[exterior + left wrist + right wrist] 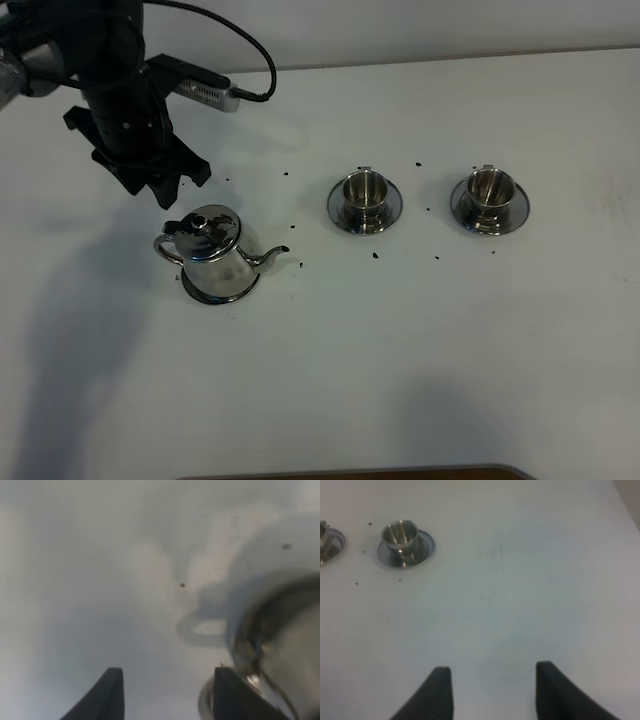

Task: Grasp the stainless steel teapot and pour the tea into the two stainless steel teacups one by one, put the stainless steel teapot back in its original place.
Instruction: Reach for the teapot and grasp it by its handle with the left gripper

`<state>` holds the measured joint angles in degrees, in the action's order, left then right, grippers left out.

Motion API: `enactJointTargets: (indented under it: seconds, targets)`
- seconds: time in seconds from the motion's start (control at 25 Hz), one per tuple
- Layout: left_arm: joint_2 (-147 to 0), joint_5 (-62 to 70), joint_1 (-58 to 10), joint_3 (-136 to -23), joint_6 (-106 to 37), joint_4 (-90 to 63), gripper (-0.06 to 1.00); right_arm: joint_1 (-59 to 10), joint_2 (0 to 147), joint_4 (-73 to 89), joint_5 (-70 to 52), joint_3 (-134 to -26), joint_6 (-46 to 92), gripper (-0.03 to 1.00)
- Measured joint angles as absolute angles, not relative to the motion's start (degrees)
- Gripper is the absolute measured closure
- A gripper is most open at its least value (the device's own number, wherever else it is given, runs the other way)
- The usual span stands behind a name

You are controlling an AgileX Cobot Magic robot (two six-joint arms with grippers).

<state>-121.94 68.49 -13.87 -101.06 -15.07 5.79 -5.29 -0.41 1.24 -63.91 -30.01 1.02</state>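
Note:
The stainless steel teapot (212, 255) stands upright on its round saucer (215, 292) at the left, spout pointing right. My left gripper (160, 185) hovers just behind and left of the pot, near its loop handle. In the left wrist view the left gripper (167, 697) is open, nothing sits between its fingers (107, 697), and the blurred teapot (282, 645) lies just beside one finger. The two stainless steel teacups (365, 190) (488, 187) sit upright on saucers to the right. My right gripper (490, 692) is open over bare table, with a teacup (400, 535) far from it.
Small dark specks (375, 255) lie scattered on the white table (420, 360) around the pot and cups. A grey cabled module (205, 90) juts from the left arm. A brown edge (350, 473) shows at the table's front.

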Motion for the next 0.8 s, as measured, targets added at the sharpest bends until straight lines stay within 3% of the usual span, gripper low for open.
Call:
enactJointTargets:
  seconds: [0.36, 0.6, 0.8]
  targets:
    - [-113.7, 68.5, -13.8, -101.3, -46.8, -4.3, 0.48, -5.3, -0.4, 1.2, -63.9, -30.0, 1.0, 0.58]
    - [-113.6, 68.5, -13.8, -98.7, -54.7, -6.4, 0.47, -5.3, -0.4, 1.2, -63.9, -30.0, 1.0, 0.58]
    - [-110.3, 68.5, -13.8, -94.7, -55.8, -6.2, 0.41, -5.3, -0.4, 1.2, -63.9, -30.0, 1.0, 0.58]
